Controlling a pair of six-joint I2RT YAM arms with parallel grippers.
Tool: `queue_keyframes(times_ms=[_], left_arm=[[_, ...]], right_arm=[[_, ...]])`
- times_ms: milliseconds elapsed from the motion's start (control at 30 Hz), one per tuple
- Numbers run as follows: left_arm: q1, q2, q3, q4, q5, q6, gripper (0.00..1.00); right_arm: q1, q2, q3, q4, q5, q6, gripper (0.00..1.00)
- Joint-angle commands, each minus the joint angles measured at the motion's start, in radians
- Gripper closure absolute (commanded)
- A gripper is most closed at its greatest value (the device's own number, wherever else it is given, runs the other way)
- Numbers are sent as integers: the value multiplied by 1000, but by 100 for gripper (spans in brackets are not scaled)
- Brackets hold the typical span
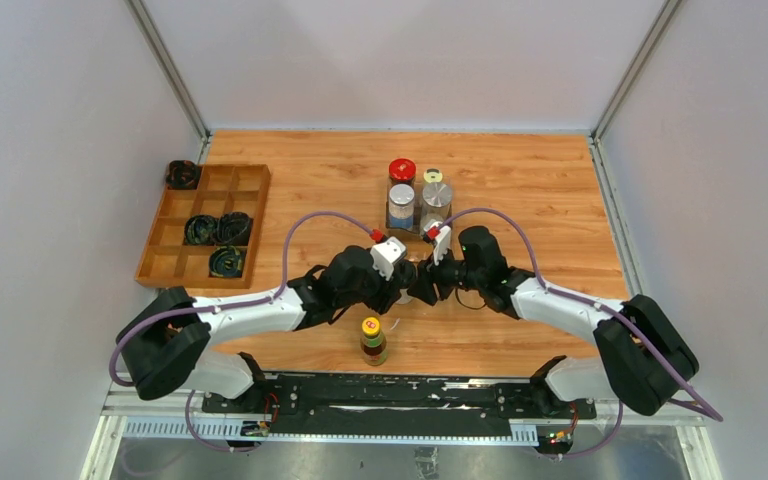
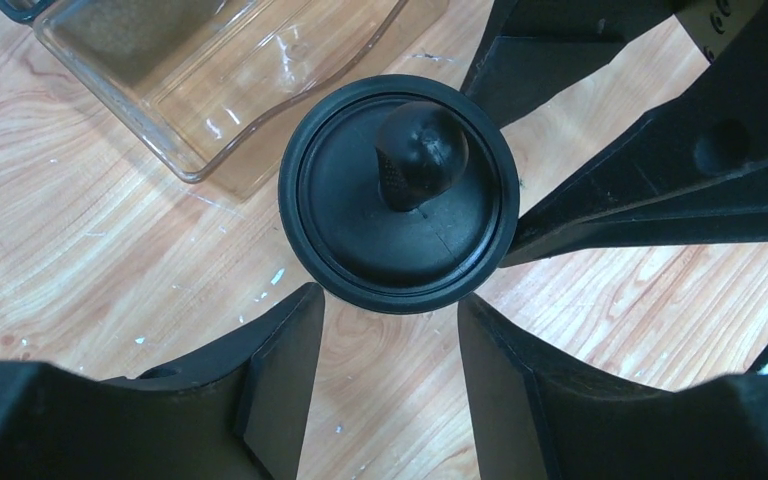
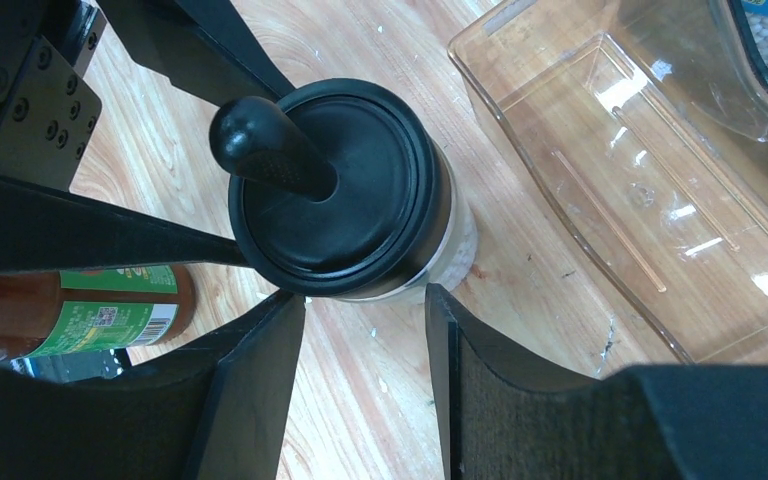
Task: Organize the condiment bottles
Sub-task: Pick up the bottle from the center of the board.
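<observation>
A black-capped jar [image 3: 340,190] with a knobbed lid [image 2: 398,195] stands on the table between my two grippers. My left gripper [image 2: 388,305] is open, its fingertips at the lid's rim and the lid's edge showing between them. My right gripper [image 3: 365,297] is open too, its tips at the jar's side, which is wider than the gap. In a clear tray [image 3: 640,200] behind stand a red-lidded jar [image 1: 402,170], a yellow-capped shaker [image 1: 433,178], a blue-labelled jar [image 1: 401,205] and a silver-lidded jar [image 1: 436,205]. A yellow-capped brown sauce bottle [image 1: 373,340] stands near the front.
A wooden compartment tray [image 1: 165,225] at the left holds black coiled bundles [image 1: 218,230]; another bundle [image 1: 182,175] lies in its back-left corner. The two grippers' fingers nearly meet around the jar at the table's middle [image 1: 415,285].
</observation>
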Motion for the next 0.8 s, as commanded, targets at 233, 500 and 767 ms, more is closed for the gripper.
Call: queue_keyframes(times_ms=[233,500,767], left_arm=[[5,47,55,27,31,12,41],[5,15,64,4,27,10,37],[5,7,52,-3,13,20,38]], right_arm=[[13,-44,38,-63,23,-29,42],[12,-116,37,-132,57,-36,39],[14,-70,40,-105,44,-44,40]])
